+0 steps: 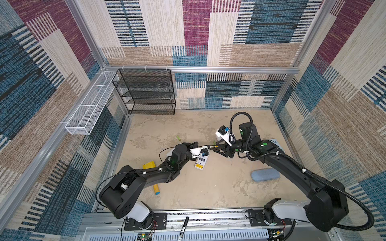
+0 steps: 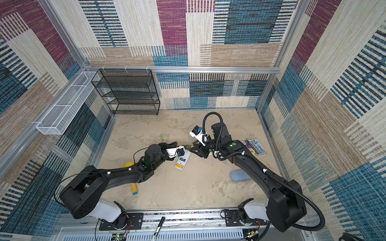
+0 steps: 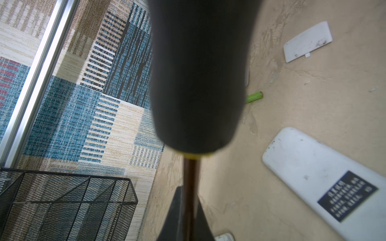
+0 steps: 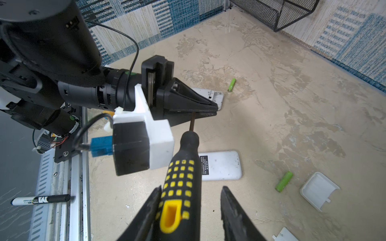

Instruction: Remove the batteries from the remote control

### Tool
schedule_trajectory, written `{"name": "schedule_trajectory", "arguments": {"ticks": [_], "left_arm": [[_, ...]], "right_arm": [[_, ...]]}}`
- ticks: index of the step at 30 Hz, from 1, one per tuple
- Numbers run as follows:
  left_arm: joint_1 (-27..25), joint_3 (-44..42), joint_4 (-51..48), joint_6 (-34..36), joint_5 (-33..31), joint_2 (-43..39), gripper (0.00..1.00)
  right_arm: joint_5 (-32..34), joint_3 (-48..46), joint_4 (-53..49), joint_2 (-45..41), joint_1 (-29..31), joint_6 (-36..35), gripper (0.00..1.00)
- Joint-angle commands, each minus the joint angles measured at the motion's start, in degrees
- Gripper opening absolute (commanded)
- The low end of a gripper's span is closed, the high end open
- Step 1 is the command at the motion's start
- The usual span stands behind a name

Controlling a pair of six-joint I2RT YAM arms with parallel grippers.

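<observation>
Right wrist view: my left fingers are clamped tight on the thin shaft of the screwdriver. My right fingers stand apart around its handle, and only one touches it. On the bench a green battery lies at lower right, a second green battery above centre. In a top view, yellow batteries sit in the white remote at centre frame.

Lab test cell; aluminium framing, carpet-lined walls.
</observation>
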Motion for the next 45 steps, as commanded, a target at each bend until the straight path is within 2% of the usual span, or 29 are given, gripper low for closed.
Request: {"name": "schedule_trajectory", "arguments": {"ticks": [1,6,12,15,17,19,21,25,26,32,35,36,39,42,45], "left_arm": [[0.0,0.1,0.7,-1.2,1.2,-0.4,0.0],[0.0,0.4,0.5,-1.2,1.4,-0.4,0.0],[0.0,0.4,0.8,-1.5,1.3,-0.2,0.0],[0.0,0.6,-0.3,-2.5,1.1,-0.5,0.0],[0.2,1.1,-2.9,-4.0,1.0,-1.1,0.19],[0.6,1.4,-5.6,-5.4,1.1,-1.8,0.34],[1.3,2.0,-10.9,-7.9,2.0,-2.8,0.56],[3.8,5.3,-22.6,-16.2,4.5,-5.2,0.81],[4.3,6.6,-25.9,-18.1,4.8,-5.6,0.84],[6.4,14.7,-42.6,-25.1,6.8,-5.5,0.81],[7.2,17.6,-46.5,-29.1,7.4,-4.9,0.8],[7.3,18.2,-47.1,-30.0,7.5,-4.8,0.82],[7.3,20.3,-49.8,-33.1,8.6,-4.2,1.0],[7.2,23.4,-53.8,-36.3,11.5,-2.7,1.0],[7.0,27.1,-57.4,-41.0,10.5,0.2,0.99]], "right_arm": [[-1.1,0.6,1.6,0.4,0.1,0.0,0.46],[-1.8,0.8,1.3,1.2,0.0,-0.1,0.38],[-2.6,0.8,1.1,1.5,0.1,-0.5,0.17],[-1.9,0.3,1.2,1.3,0.1,-0.5,0.1],[-0.1,-0.5,1.8,0.9,0.1,0.1,0.07],[1.7,-1.6,2.6,0.2,0.1,0.7,0.05],[3.8,-2.8,3.5,-0.8,0.1,1.3,0.03],[7.2,-5.9,5.5,-3.4,0.3,2.2,0.0],[8.0,-6.7,5.9,-4.3,0.5,2.4,0.0],[12.6,-10.6,6.8,-8.6,2.7,2.0,0.0],[15.8,-11.9,6.6,-10.3,4.5,1.6,0.0],[16.4,-12.2,6.7,-10.7,4.8,1.5,0.0],[17.9,-12.7,6.5,-11.8,5.9,1.5,0.0],[19.3,-12.5,4.9,-12.1,7.0,1.7,0.0],[19.2,-12.4,2.8,-12.3,8.2,2.0,0.0]]}}
